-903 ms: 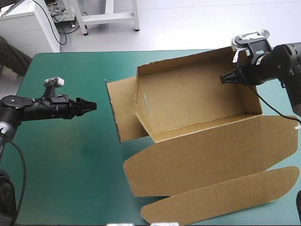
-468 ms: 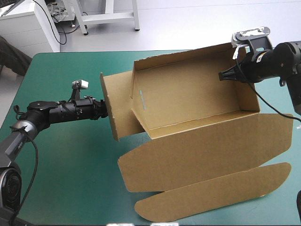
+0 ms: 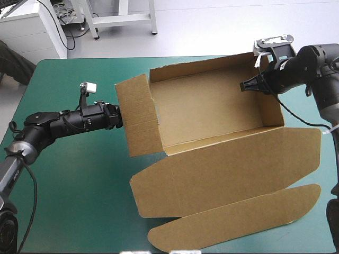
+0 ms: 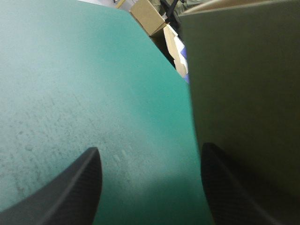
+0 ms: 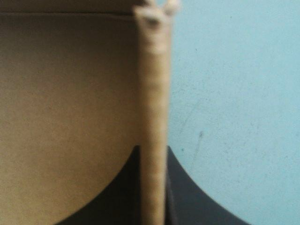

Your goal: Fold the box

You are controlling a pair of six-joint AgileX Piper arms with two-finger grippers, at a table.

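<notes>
The brown box stands as an open tray on the teal-green cover, its lid lying flat toward the front. My left gripper is at the outer face of the raised left end flap. In the left wrist view its fingers stand apart, so the left gripper is open, with the flap's board beside one finger. My right gripper holds the top of the right end wall. The wall's edge runs between the nearly closed fingers of the right gripper.
The lid's long rounded tongue flap reaches almost to the table's front edge. Bare teal-green cover stretches left of the box, under and in front of my left arm. The tray's back wall lies close to the table's far edge.
My left gripper has moved right up to the box's left end flap, and that flap has swung up more upright. The box has shifted slightly left while my right gripper keeps hold of the right wall.
</notes>
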